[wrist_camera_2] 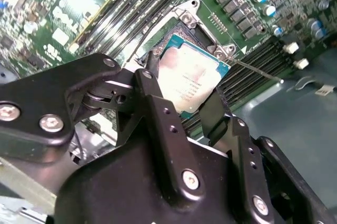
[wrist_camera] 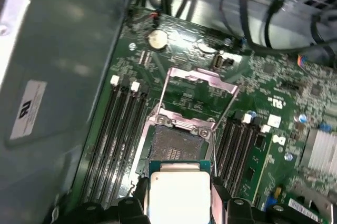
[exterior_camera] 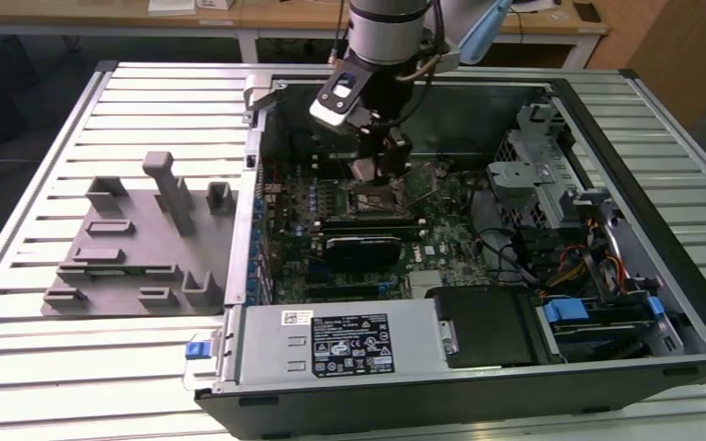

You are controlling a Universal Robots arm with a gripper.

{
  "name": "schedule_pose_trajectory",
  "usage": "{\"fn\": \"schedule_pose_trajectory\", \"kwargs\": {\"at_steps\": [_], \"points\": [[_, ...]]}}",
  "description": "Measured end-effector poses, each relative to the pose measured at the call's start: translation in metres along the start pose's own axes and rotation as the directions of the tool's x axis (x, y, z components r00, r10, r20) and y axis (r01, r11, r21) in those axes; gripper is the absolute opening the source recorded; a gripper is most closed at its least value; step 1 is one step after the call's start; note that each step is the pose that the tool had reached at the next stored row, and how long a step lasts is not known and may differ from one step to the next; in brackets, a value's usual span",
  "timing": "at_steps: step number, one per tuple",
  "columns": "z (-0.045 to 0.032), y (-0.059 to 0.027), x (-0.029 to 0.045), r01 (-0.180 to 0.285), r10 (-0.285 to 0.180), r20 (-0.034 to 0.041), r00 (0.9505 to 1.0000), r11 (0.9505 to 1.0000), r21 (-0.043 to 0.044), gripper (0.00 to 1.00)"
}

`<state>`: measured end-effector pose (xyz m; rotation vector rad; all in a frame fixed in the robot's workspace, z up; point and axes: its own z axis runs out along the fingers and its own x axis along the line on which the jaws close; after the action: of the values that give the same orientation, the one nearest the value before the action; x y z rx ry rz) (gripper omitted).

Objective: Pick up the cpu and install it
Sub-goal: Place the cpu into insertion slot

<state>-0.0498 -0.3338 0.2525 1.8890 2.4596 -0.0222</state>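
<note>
The gripper has its fingers closed on two opposite edges of the cpu, holding it just over the open socket (plate raised) inside the case.

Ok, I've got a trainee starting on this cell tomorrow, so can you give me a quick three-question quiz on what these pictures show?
1. True or false: the cpu already lies seated in the socket.
2. Multiple choice: the socket's retention frame is A) swung up and open, B) clamped shut over the socket, C) lying out on the table.
3. Short answer: in the exterior view, on which side of the computer case does the grey fixture stand?

Key: 1 false, the fingers of the gripper hold it clear of the empty socket. 2 A. 3 the exterior view's left.
</note>
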Motion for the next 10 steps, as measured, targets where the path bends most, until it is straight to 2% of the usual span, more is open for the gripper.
{"fn": "schedule_pose_trajectory", "kwargs": {"at_steps": [5, 10], "points": [[0.0008, 0.0000, 0.0000, -0.086, 0.086, 0.0012, 0.9963, 0.9963, 0.0032, 0.55], [0.0025, 0.0000, 0.0001, -0.137, 0.137, 0.0014, 0.9906, 0.9906, 0.0030, 0.55]]}}
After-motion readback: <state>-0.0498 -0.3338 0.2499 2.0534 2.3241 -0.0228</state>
